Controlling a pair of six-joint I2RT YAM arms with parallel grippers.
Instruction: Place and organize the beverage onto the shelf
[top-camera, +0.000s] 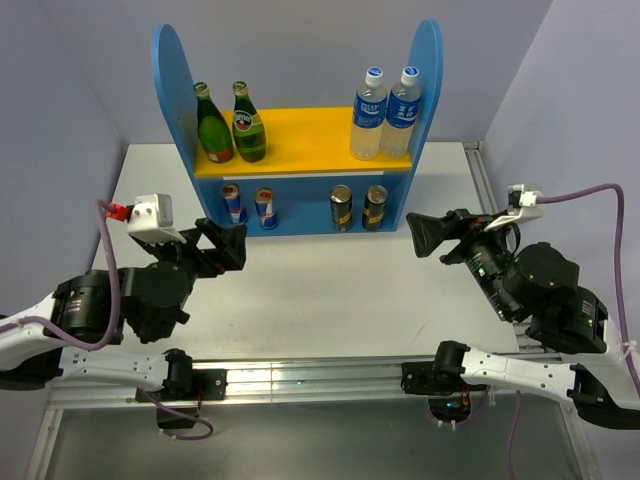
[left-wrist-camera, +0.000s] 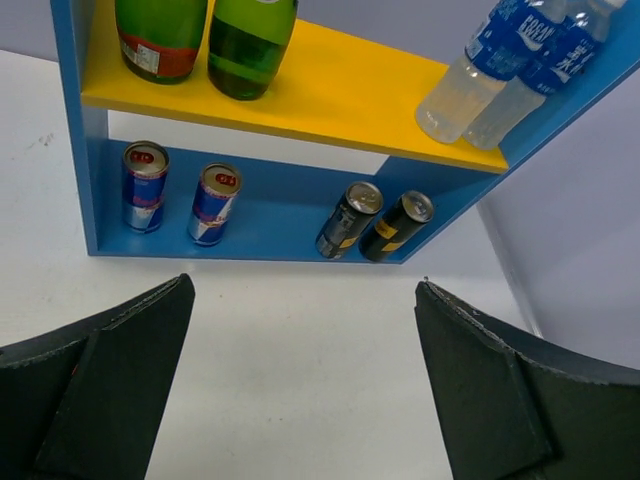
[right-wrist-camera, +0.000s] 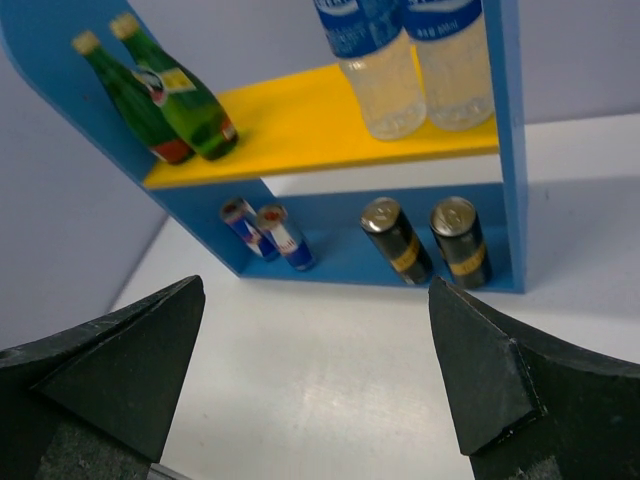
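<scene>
Left pincer (top-camera: 232, 247) and right pincer (top-camera: 425, 237) gape wide, empty; beverage (top-camera: 341, 207) all on shelf (top-camera: 310, 135): glass bottles (top-camera: 214, 125) up top, likely heavy, slick, breakable, grip mid-body; cans (top-camera: 265, 207) below, light, dentable.

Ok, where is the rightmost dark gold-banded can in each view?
Top external: rightmost dark can, shelf lower level, right of centre.
Left wrist: the can, lower level, centre-right.
Right wrist: the can, lower level, right side.
Shared landmark: water bottles stand on the board above it.
</scene>
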